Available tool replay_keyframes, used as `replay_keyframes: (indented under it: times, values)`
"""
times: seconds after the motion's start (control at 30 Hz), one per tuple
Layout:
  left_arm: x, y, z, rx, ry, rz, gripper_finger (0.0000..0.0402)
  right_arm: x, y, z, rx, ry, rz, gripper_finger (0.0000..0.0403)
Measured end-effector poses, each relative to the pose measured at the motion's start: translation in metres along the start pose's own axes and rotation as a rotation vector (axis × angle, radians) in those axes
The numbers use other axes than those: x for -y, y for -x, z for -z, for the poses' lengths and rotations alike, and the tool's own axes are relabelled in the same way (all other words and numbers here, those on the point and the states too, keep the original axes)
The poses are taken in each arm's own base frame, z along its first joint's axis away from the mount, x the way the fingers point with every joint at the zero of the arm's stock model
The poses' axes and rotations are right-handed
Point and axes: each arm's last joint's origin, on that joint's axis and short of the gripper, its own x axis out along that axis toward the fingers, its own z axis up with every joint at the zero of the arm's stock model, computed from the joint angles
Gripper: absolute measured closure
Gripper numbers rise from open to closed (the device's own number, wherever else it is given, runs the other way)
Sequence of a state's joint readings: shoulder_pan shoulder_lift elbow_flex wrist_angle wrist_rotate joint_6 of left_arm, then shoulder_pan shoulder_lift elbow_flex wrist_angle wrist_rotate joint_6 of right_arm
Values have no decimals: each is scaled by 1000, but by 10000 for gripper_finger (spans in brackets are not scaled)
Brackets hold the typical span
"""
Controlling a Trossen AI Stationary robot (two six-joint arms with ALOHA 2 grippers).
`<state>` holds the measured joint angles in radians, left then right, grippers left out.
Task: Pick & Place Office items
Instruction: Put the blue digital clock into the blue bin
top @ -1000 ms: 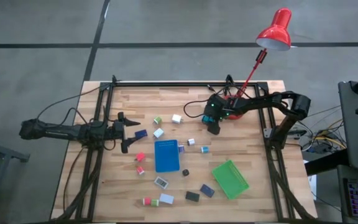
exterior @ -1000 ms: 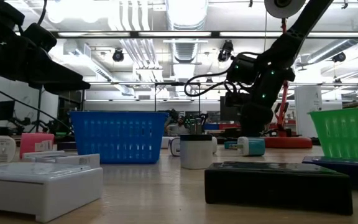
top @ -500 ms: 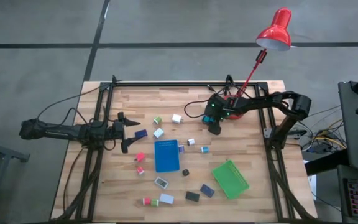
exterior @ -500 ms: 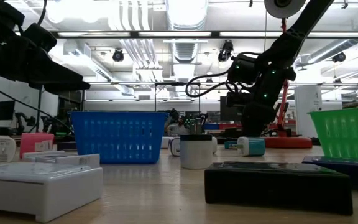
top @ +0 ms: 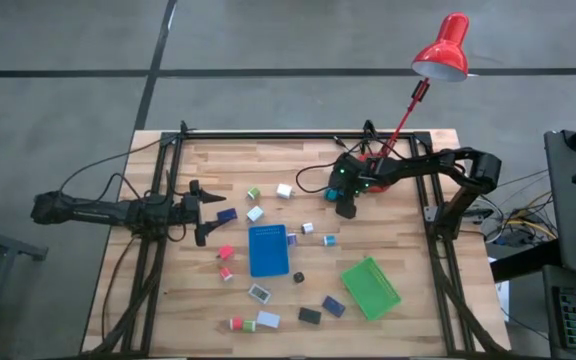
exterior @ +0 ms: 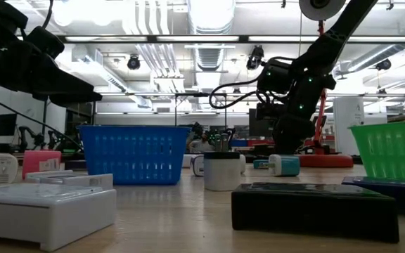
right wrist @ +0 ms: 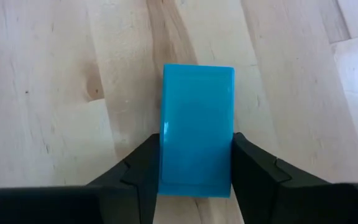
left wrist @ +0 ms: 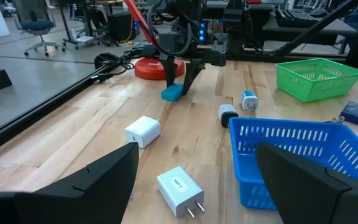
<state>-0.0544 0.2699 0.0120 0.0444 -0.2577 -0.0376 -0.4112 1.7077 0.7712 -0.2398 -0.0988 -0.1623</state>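
The right gripper (right wrist: 194, 180) points down at the far right part of the table (top: 218, 160), near the red lamp base (left wrist: 157, 67), its two fingers (right wrist: 145, 171) closed against the sides of a light blue block (right wrist: 196, 127) that seems to lie flat on the wood. The left gripper (top: 200, 213) hangs at the table's left side, fingers spread and holding nothing, near the blue tray (top: 267, 249).
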Motion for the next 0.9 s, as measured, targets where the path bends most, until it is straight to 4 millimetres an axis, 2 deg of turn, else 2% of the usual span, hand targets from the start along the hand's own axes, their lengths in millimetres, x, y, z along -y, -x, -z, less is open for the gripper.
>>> replay_keyframes:
  times: [0.6, 0.9]
  values:
    - [0, 0, 0, 0, 0, 2, 69, -1, 0, 0, 3, 11, -37, 254]
    - [0, 0, 1, -10, -3, 2, 69, -1, -1, -13, 154, 34, -34, 254]
